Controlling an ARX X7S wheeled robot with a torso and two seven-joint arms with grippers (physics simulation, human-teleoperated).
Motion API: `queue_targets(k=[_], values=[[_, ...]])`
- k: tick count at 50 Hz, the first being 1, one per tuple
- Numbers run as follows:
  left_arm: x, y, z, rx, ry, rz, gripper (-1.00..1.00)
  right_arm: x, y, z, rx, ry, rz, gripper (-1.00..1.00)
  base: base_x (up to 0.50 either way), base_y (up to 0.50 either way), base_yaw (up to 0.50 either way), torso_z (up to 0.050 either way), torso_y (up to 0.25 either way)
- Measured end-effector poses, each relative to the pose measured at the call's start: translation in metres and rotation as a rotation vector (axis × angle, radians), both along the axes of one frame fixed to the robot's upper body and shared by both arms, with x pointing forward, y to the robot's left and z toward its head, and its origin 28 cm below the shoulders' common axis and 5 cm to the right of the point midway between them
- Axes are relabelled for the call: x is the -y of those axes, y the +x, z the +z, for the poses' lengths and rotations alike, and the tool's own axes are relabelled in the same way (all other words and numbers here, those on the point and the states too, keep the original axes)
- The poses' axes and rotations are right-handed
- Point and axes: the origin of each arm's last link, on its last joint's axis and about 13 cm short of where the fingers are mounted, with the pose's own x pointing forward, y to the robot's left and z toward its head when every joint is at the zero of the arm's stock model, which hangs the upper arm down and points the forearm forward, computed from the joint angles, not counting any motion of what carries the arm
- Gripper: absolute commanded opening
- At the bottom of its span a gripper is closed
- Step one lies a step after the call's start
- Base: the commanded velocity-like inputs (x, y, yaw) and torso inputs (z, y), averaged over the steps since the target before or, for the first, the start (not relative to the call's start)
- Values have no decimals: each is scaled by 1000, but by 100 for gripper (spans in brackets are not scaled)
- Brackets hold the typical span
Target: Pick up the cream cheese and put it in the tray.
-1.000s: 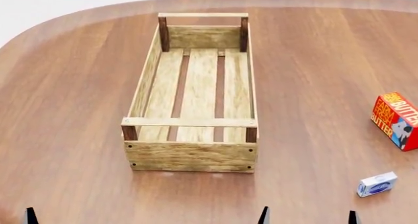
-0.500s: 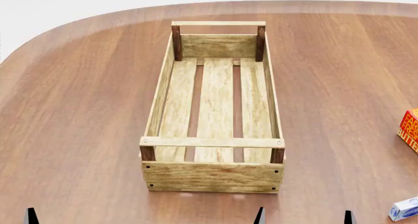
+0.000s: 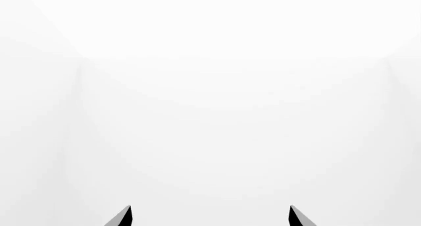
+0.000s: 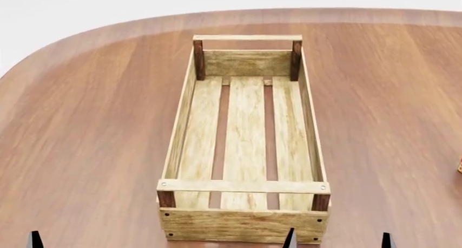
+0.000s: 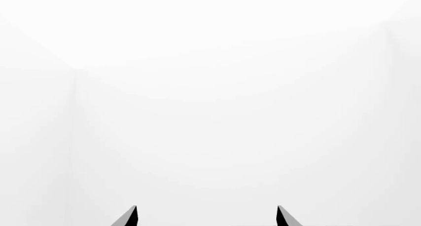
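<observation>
The tray (image 4: pixel 244 226), a long light-wood slatted crate with dark corner posts, stands empty in the middle of the head view. The cream cheese is out of view in every frame. My right gripper (image 4: pixel 338 241) shows only as two dark fingertips, set apart, at the bottom edge in front of the tray's near right corner. Of my left gripper only one fingertip (image 4: pixel 34 240) shows, at the bottom left. The left wrist view shows my left gripper (image 3: pixel 210 215) open against blank white. The right wrist view shows my right gripper (image 5: pixel 207 215) open against blank white.
The brown wooden table (image 4: pixel 94 129) has a rounded far edge with white beyond it. A sliver of the red-orange butter box (image 4: pixel 460 165) shows at the right edge of the head view.
The head view has shifted: the tray now sits lower and nearer in the picture. The cream cheese has slid out at the lower right, and the butter box is almost gone. The fingertips stay put.
</observation>
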Motion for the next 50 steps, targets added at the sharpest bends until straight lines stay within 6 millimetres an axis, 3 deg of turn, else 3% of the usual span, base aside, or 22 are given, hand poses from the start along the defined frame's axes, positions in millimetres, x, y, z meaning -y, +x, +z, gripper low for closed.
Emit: queue_targets(k=[50], values=[[1,-2,3,15,-2,-4,100,0,1,4,-1,3,5,100,214,0,0,0,0]])
